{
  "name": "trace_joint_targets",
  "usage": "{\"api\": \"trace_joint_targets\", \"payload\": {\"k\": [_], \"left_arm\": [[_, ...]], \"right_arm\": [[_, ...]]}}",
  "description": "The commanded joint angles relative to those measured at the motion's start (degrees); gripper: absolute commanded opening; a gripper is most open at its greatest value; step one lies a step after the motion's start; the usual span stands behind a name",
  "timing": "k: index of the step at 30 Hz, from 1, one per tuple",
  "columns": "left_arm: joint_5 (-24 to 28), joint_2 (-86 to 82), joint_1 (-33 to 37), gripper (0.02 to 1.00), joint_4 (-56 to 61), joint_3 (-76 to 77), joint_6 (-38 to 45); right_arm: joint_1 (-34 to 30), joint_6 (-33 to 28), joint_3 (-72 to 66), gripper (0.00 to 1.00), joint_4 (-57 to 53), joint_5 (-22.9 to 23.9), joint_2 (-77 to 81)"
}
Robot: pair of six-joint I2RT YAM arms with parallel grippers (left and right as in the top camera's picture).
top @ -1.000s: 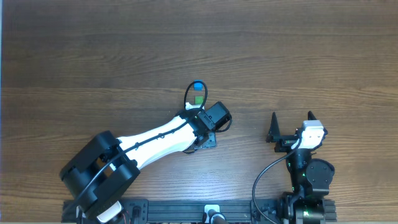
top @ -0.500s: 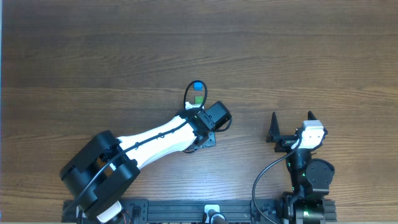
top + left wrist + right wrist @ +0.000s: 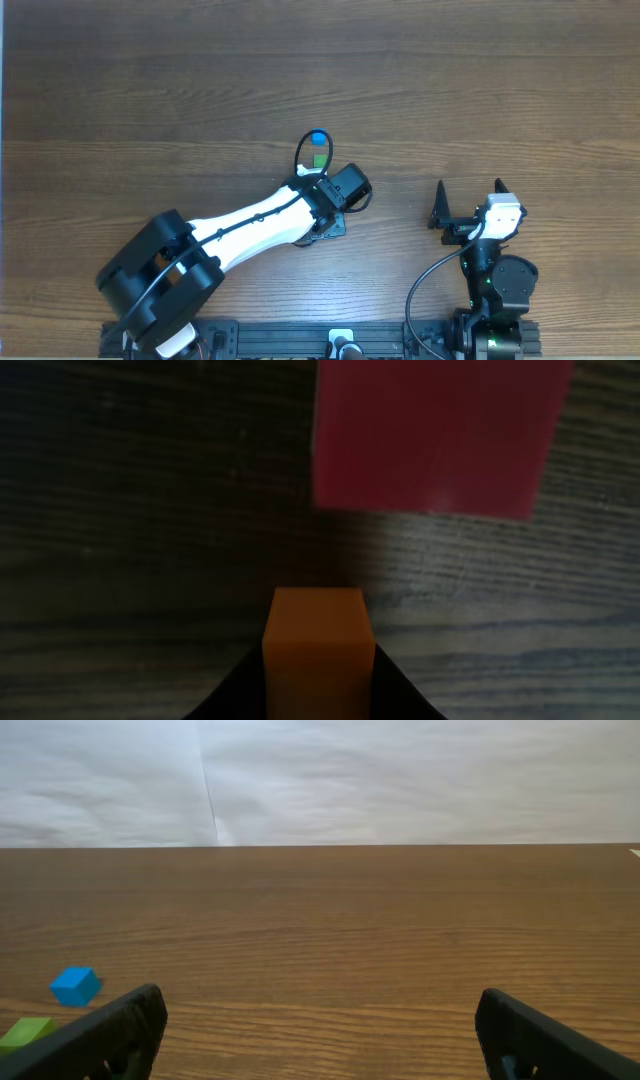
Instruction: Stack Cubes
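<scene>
**Cubes at mid-table:** The left claw (image 3: 318,665) is seen closed on an orange cube (image 3: 317,640). The cube is pinched by its opposite side faces between the two dark fingers (image 3: 390,692), near the middle of the table (image 3: 150,80) and well away from every edge. Whether the cube is rested on the wood or raised off it cannot be told. Just beyond it, and apart from it, a red cube (image 3: 440,435) is shown. A green cube (image 3: 318,159) and a blue cube (image 3: 318,138) are placed near each other, a little farther towards the table's far edge. The right claw (image 3: 469,195) is held wide open with nothing in it, nearer the edge where the arms are based and well apart from all the cubes. The cubes are judged to be light, stiff and smooth-sided. A grip centred on two flat, parallel faces is thought best, since a hold taken at a corner could let one twist or slip before it is set down squarely.
</scene>
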Motion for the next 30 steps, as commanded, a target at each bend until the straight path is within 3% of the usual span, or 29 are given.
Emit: {"api": "trace_joint_targets", "payload": {"k": [1, 9, 21, 30], "left_arm": [[-1.1, -4.9, 0.5, 0.246, -2.4, 0.9, 0.6], [-3.6, -6.1, 0.7, 0.237, -12.2, 10.8, 3.0], [-1.9, -2.0, 6.4, 0.222, -12.7, 19.2, 11.0], [-0.7, 1.7, 6.8, 0.224, -12.7, 19.7, 11.4]], "right_arm": [[0.3, -0.1, -0.4, 0.991, 0.0, 0.3, -0.5], [0.3, -0.1, -0.4, 0.993, 0.0, 0.3, -0.5], [0.3, -0.1, -0.4, 0.993, 0.0, 0.3, -0.5], [0.3, -0.1, -0.4, 0.991, 0.0, 0.3, -0.5]]}}
